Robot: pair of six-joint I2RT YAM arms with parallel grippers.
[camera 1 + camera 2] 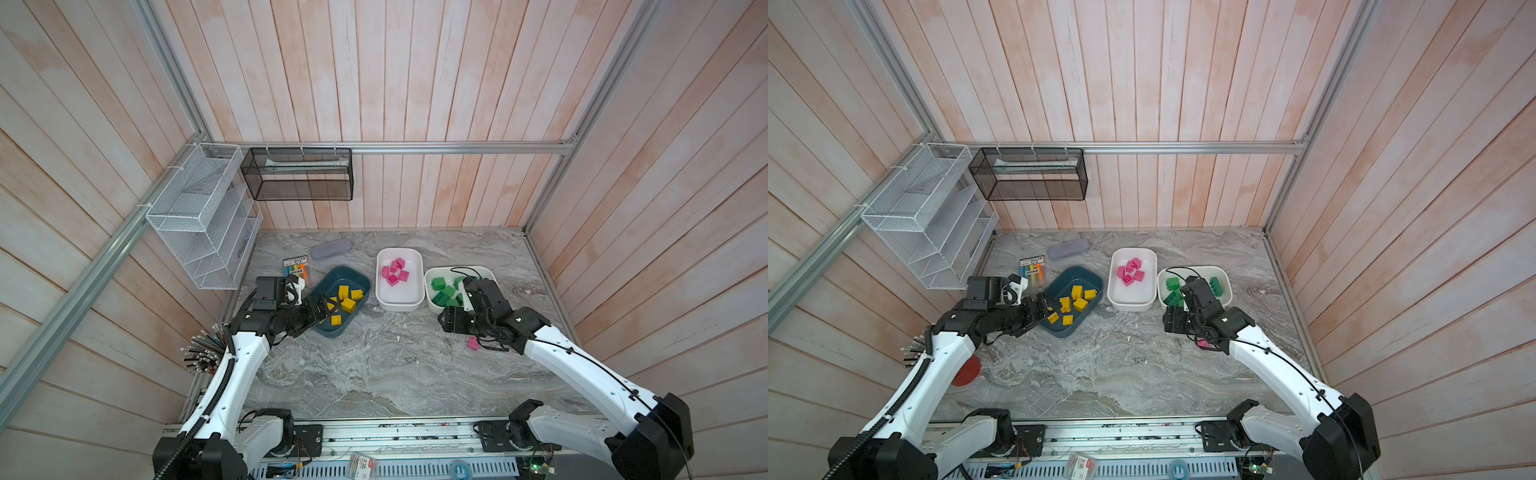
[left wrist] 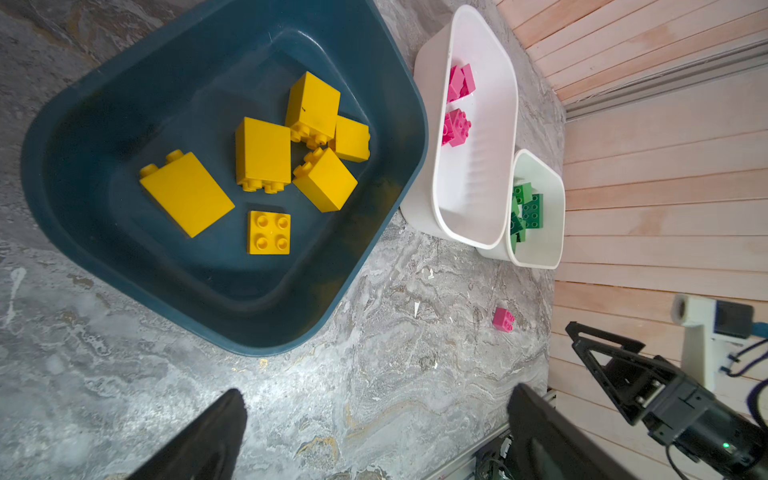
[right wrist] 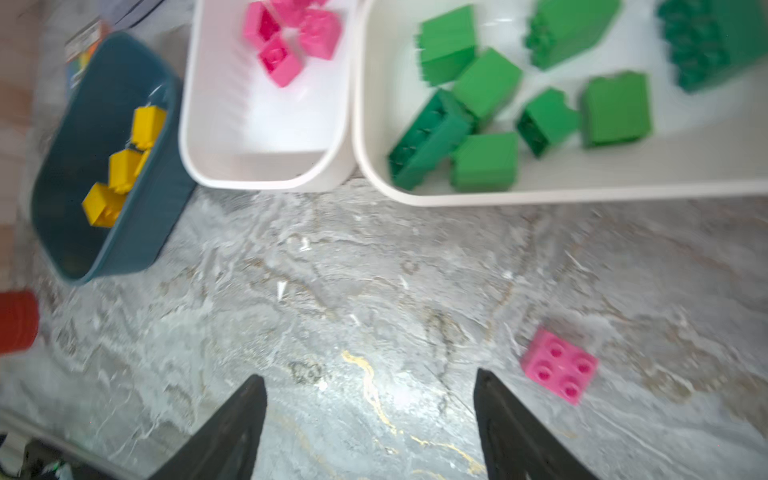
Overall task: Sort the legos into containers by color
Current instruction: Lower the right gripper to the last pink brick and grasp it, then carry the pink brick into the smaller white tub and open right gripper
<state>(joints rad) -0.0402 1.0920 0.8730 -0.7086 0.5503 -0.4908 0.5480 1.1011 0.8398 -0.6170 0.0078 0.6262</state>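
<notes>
Gaping empty: left pincer point(image 2: 378, 392), right pincer point(image 3: 370, 375) | studded pink brick point(image 3: 559, 365) on veined marble tabletop point(image 3: 332, 270)

White links point(image 1: 249, 353), black joints point(image 1: 530, 322), black tapered left claw point(image 2: 378, 392); corrugated conduit point(image 1: 217, 390) on left arm point(image 1: 253, 345), thin cable point(image 1: 598, 365) on right arm point(image 1: 573, 374).

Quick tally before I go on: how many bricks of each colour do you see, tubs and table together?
Yellow bricks: 6, in the blue tub.
Green bricks: 8 in view, in the right white tub.
Pink bricks: about 6; roughly 5 heaped in the middle white tub, 1 loose brick on the table.
Total: about 20.
</notes>
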